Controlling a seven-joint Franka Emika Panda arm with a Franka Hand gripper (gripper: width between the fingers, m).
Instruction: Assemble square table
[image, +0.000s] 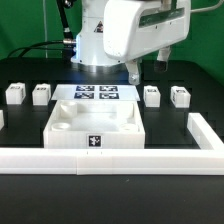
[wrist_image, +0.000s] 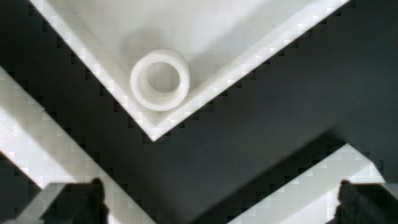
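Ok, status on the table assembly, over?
Pincer open, empty, over a corner of the white plastic square tray-like tabletop. Four small white tagged leg blocks loose, unfitted. Nothing between them.

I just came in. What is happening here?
The robot arm is assembling a square table. Its end effector hangs open and empty over a corner of the white plastic tray-like square top, near a round socket. Four small white block legs lie loose, two on each side of the marker board. None is fitted yet.
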